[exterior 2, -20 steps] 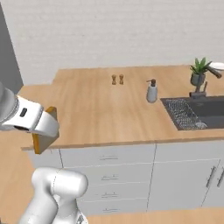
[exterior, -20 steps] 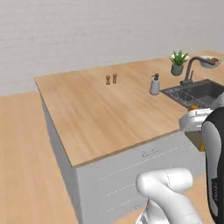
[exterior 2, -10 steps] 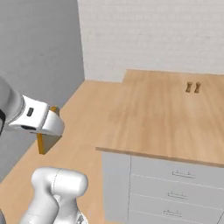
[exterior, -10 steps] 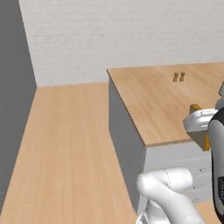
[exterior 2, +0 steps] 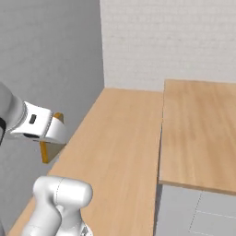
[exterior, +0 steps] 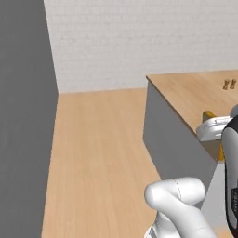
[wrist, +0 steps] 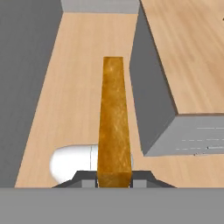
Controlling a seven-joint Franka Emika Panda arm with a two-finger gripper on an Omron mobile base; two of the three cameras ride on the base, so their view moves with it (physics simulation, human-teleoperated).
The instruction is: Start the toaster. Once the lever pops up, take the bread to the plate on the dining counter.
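My gripper (wrist: 114, 178) is shut on the bread (wrist: 114, 122), a tan slice with a brown crust that I see edge-on in the hand view, standing up between the finger tips. In the right base view the gripper (exterior 2: 50, 138) hangs at the left over the floor, the bread (exterior 2: 47, 153) poking out below it. From the left base camera the gripper (exterior: 213, 132) sits at the right edge with the bread (exterior: 209, 115) beside the counter's corner. The toaster and the plate are out of view.
A wood-topped counter (exterior: 195, 93) (exterior 2: 198, 133) (wrist: 188, 57) with grey sides stands to the right; I cannot tell whether it is the dining counter. Two small brown shakers (exterior: 227, 84) stand on it. A grey wall (exterior: 23, 116) rises at the left, with open wooden floor (exterior: 102, 153) between.
The whole picture has swung: the base has turned left, so the counter, sink and soap bottle have slid out to the right. The bread stays in the shut gripper.
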